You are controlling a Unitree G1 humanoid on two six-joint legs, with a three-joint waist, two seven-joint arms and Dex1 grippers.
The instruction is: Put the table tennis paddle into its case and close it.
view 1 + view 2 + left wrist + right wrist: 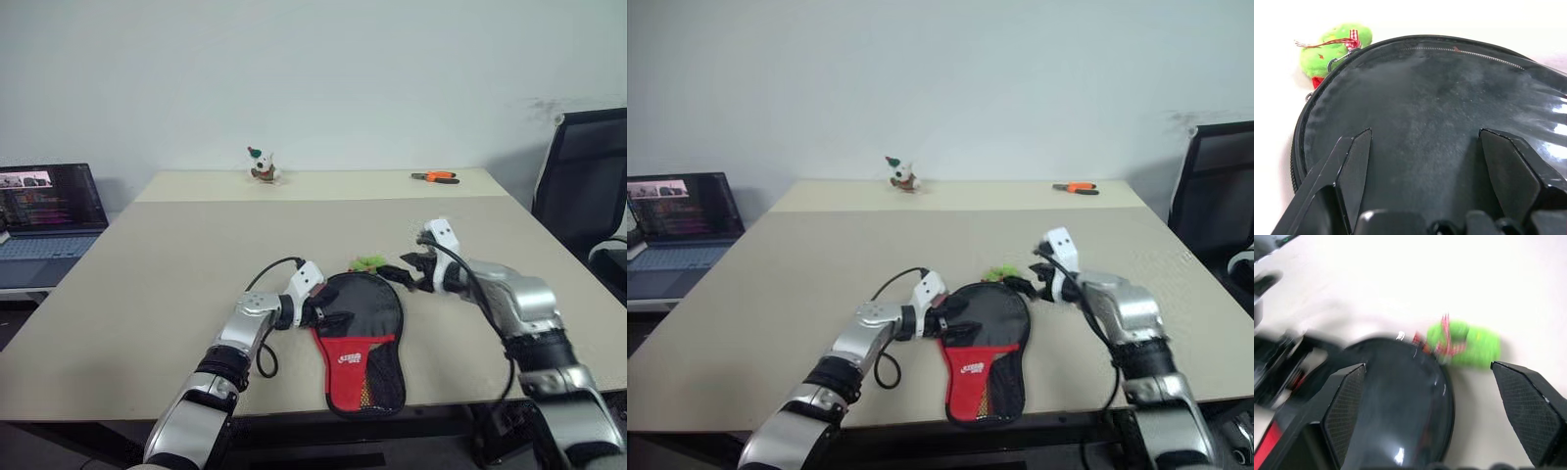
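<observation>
Left end effector (pixel 328 315) apart | right end effector (pixel 411 264) apart | case (pixel 364 338): black, paddle-shaped, red panel, flat on table (pixel 147 284)

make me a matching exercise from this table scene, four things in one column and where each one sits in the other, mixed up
Things:
1. case
2. green plush charm
3. orange-handled pliers
4. small toy dog

Places:
A. far edge of the table, toward the robot's right
B. near edge of the table, between the two grippers
C. far edge of the table, left of the middle
D. at the case's far rim, by its zipper

Pairs: 1-B, 2-D, 3-A, 4-C
</observation>
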